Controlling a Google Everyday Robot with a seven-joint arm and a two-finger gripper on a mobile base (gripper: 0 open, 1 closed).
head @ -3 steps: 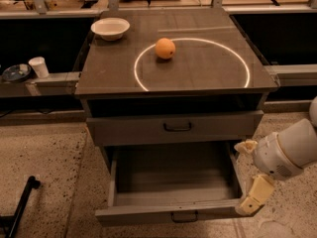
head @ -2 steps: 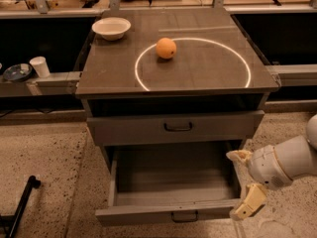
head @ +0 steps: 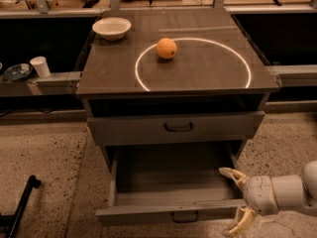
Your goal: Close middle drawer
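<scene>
jaws at middle drawer (head: 138, 214) front right corner; arm (head: 292, 192) cut off at right edge.

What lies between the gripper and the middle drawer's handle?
Only the bare front panel, in the camera view; the gripper is at the right front corner of the middle drawer.

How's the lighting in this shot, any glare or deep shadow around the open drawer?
Camera view: dim, warm light overall. In the camera view a white ring glares on the cabinet top, with the orange inside it. The middle drawer is shadowed inside, under the top drawer. The pale hand, open at the drawer's front right corner, shows brightly.
</scene>
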